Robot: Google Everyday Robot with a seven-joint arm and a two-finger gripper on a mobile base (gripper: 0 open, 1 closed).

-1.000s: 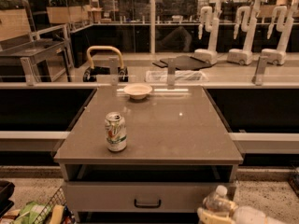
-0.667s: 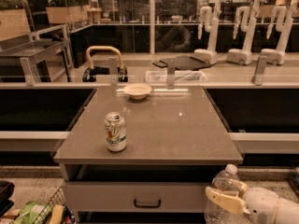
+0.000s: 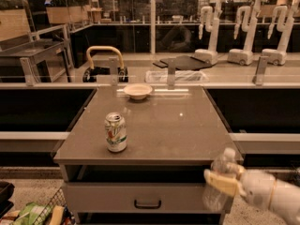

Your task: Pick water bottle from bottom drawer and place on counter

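Note:
The water bottle (image 3: 218, 179) is a clear plastic bottle, held upright at the lower right, in front of the drawer unit's right front corner and just below the level of the counter (image 3: 164, 125). My gripper (image 3: 220, 182) reaches in from the lower right on its white arm and is shut on the bottle, a cream finger (image 3: 220, 183) crossing its body. The counter is a smooth grey-brown slab. A drawer front (image 3: 145, 198) with a dark handle shows below it, pushed in.
A silver-and-green soda can (image 3: 116, 132) stands on the counter's front left. A pale shallow bowl (image 3: 138, 91) sits at its back edge. Pale ledges (image 3: 262, 142) run along both sides. A wire basket of packets (image 3: 40, 212) is at the lower left.
The gripper has risen with the water bottle, from low at the frame's bottom edge to almost counter height by the right front corner. Can and bowl have not moved.

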